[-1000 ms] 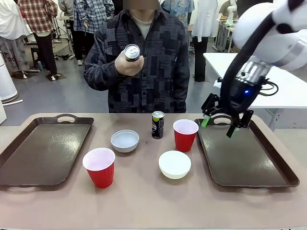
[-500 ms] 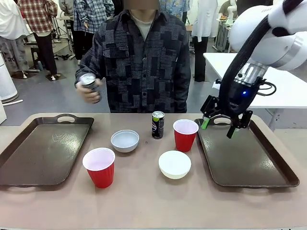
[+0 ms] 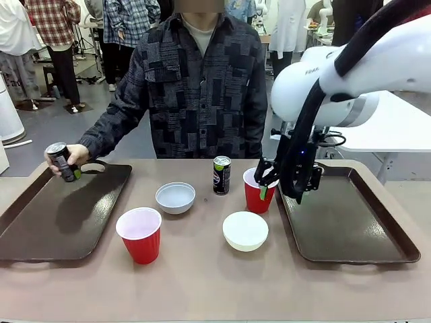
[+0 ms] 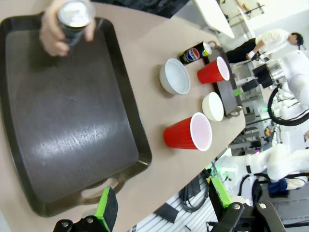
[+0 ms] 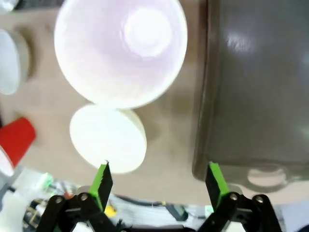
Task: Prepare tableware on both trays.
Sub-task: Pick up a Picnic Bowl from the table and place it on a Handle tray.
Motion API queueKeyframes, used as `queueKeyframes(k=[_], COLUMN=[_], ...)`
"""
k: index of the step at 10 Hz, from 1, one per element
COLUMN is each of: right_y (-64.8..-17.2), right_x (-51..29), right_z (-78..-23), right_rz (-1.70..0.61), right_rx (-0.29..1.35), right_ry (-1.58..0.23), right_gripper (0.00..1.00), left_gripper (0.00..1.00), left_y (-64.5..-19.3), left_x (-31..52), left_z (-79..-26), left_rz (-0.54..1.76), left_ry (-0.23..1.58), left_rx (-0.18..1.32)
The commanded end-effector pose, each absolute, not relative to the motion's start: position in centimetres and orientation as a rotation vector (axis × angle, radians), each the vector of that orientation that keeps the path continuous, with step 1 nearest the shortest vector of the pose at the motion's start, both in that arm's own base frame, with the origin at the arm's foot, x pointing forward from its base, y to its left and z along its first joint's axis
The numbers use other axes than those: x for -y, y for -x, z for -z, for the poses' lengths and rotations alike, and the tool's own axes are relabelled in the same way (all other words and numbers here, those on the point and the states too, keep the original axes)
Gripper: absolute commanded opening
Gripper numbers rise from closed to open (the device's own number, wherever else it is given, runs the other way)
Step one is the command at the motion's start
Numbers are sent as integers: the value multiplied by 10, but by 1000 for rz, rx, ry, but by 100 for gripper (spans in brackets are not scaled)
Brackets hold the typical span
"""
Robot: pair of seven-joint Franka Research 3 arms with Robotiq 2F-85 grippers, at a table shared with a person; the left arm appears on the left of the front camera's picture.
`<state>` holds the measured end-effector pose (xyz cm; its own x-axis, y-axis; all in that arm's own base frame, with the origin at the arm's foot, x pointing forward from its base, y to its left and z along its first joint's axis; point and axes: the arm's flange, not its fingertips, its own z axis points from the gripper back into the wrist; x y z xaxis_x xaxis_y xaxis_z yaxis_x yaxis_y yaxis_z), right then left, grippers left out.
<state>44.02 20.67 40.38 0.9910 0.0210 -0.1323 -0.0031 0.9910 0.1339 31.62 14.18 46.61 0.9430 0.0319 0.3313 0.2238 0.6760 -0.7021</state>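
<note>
A person's hand holds a dark can (image 3: 60, 161) over the far left corner of the left tray (image 3: 67, 215); the left wrist view has the same can (image 4: 72, 17) above that tray (image 4: 63, 121). My left gripper (image 4: 161, 205) is open, high up, short of the tray's near end. A second can (image 3: 221, 175) stands mid-table. My right gripper (image 3: 281, 188) hangs open over a red cup (image 3: 258, 190) beside the right tray (image 3: 350, 229). From the right wrist, the cup's white inside (image 5: 120, 48) lies ahead of the open right gripper (image 5: 158, 181).
A grey-blue bowl (image 3: 176, 197), a white bowl (image 3: 245, 230) and another red cup (image 3: 140, 234) stand between the trays. The white bowl (image 5: 107, 137) sits just below the right gripper's cup. The person stands at the far edge. A white table is behind at right.
The person's hand lowered the can from chest height to the left tray's far corner. My right arm swung left from over the right tray to the red cup. Both grippers stayed open.
</note>
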Motion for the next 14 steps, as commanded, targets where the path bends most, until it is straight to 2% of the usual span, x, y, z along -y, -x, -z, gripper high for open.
queueKeyframes(k=[1,9,10,11,12,13,14], right_y=[-446,-430,-429,-428,-428,-429,-430], right_x=[-212,-250,-252,-253,-254,-254,-255], right_z=[-391,-330,-323,-322,-321,-320,-320], right_rz=[15,-120,-156,-156,-155,-153,-151], right_rx=[-45,-143,-163,-167,-164,-163,-170], right_ry=[-75,-67,-61,-57,-58,-58,-60], right_gripper=[100,100,88,41,29,36,0], left_gripper=[100,100,100,100,100,100,100], left_y=[-316,-316,-316,-316,-316,-316,-316], left_x=[-143,-143,-143,-143,-143,-143,-143], left_z=[-467,-467,-467,-467,-467,-467,-467], left_rz=[115,115,115,115,115,115,115], left_ry=[842,842,842,842,842,842,842], left_rx=[341,341,341,341,341,341,341])
